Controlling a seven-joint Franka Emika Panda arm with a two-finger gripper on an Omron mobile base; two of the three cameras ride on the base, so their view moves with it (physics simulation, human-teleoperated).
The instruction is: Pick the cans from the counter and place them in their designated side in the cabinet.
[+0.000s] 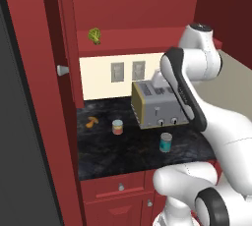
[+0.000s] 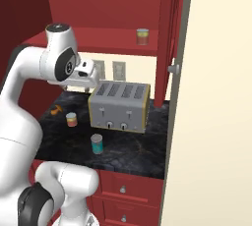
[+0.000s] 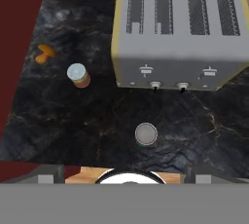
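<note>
On the black counter (image 1: 123, 158) the teal-labelled can (image 1: 166, 142) (image 2: 97, 144) stands upright in front of the toaster. The red-and-yellow can (image 1: 117, 127) (image 2: 72, 119) stands further left. A third can (image 2: 142, 37) sits on the right end of the cabinet shelf (image 2: 98, 38). My gripper (image 3: 125, 175) hangs high over the counter and looks straight down. It is open, its tips wide apart with nothing between them. In the hand view the teal can's silvery top (image 3: 146, 134) lies just above the tips, and the red-and-yellow can (image 3: 78, 75) is up to the left.
A silver four-slot toaster (image 1: 157, 104) (image 3: 180, 33) fills the back right of the counter. A small orange curved item (image 1: 91, 121) (image 3: 45, 53) lies at the back left. A green leafy lump (image 1: 94, 35) rests on the shelf's left end. Open cabinet doors flank the counter.
</note>
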